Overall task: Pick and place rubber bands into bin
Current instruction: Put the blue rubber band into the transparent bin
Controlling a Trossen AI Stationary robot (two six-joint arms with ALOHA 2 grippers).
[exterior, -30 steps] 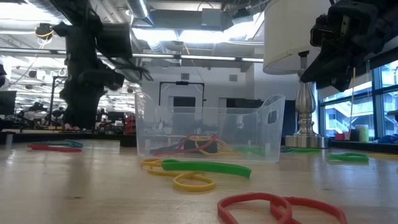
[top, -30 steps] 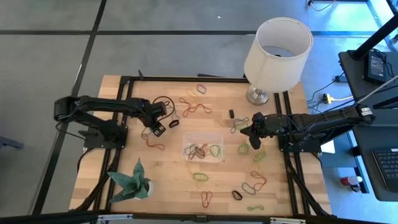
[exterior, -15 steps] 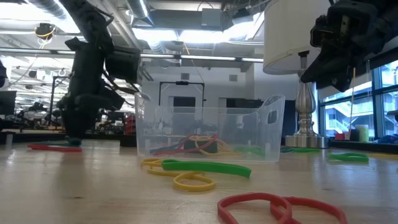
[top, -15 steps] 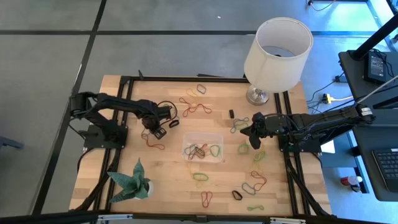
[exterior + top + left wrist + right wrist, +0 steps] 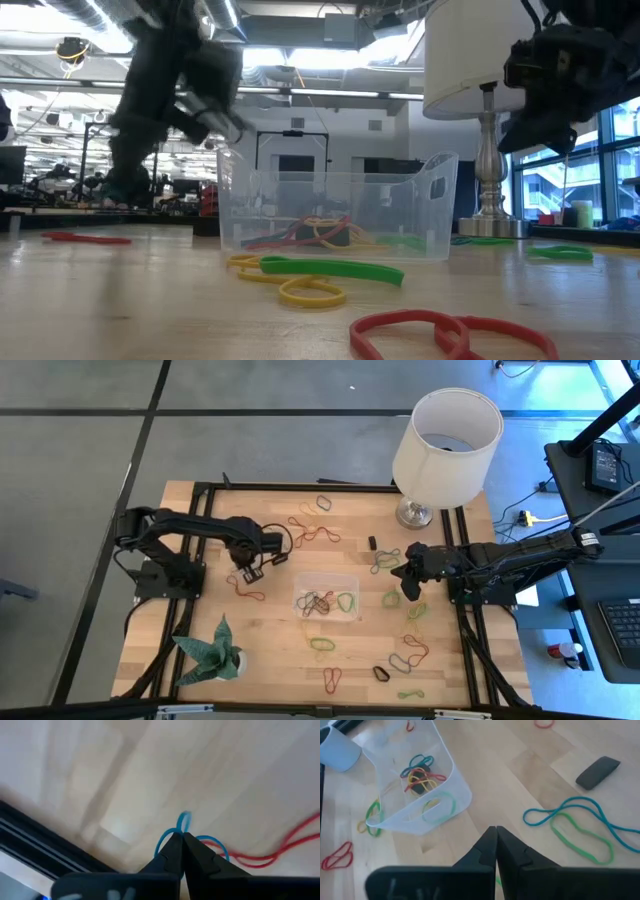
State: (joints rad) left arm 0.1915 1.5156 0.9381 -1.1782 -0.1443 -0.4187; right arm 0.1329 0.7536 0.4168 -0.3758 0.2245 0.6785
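Since 1 s ago, left gripper [image 5: 181,837] went from partly open to fully closed, pinching a blue rubber band [image 5: 184,822] at mid-left of high view, red band [image 5: 280,851] just beside. Right gripper [image 5: 496,834] closed, empty, mid-right of high view, hovering near blue/green bands [image 5: 580,827]. Bin [image 5: 327,596] at frame center, between both grippers, bands inside. No readable text.

We see two arms built of dark, nearly black, blocky links joined by rounded joint housings, each rising from a black base. A thin black cable loops loosely beside the left end effector [image 5: 248,570]. The right end effector [image 5: 411,588] ends in the same matte black. Both carry two smooth, tapering, wedge-shaped fingers [image 5: 172,851] without visible markings.
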